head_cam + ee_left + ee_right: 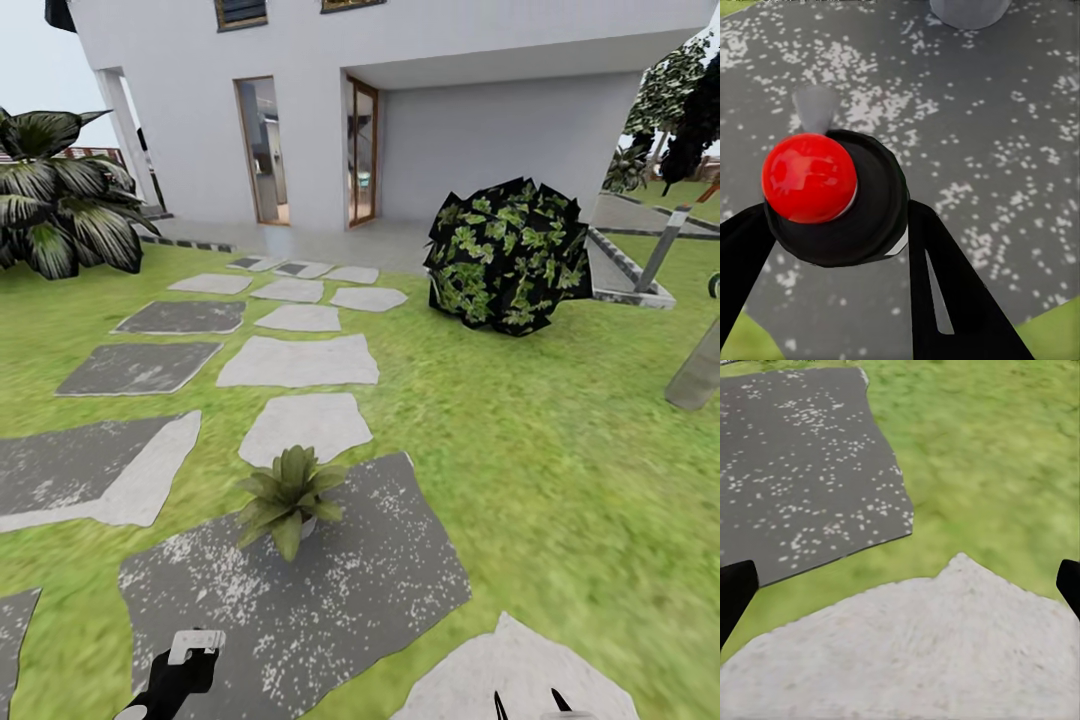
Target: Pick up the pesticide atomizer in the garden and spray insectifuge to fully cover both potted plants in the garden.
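One potted plant (290, 495), a low rosette of pointed green leaves, stands on a dark speckled stepping stone (340, 590) in the garden lawn (540, 450). My left gripper (183, 668) is low in the head view, short of the plant and to its left, shut on the pesticide atomizer (196, 642), whose white head points toward the plant. In the left wrist view the atomizer (832, 195) shows its red dot and dark round body between the black fingers (952, 300). My right gripper (900, 585) hangs open over a pale stone (922, 652), holding nothing.
Grey stepping stones (298, 362) lead across the lawn to the white house (400, 110). A big dark leafy bush (508, 255) stands at the right near a concrete kerb (630, 290). A striped broad-leaved plant (60, 205) sits at the far left. A grey post (695, 375) leans at the right edge.
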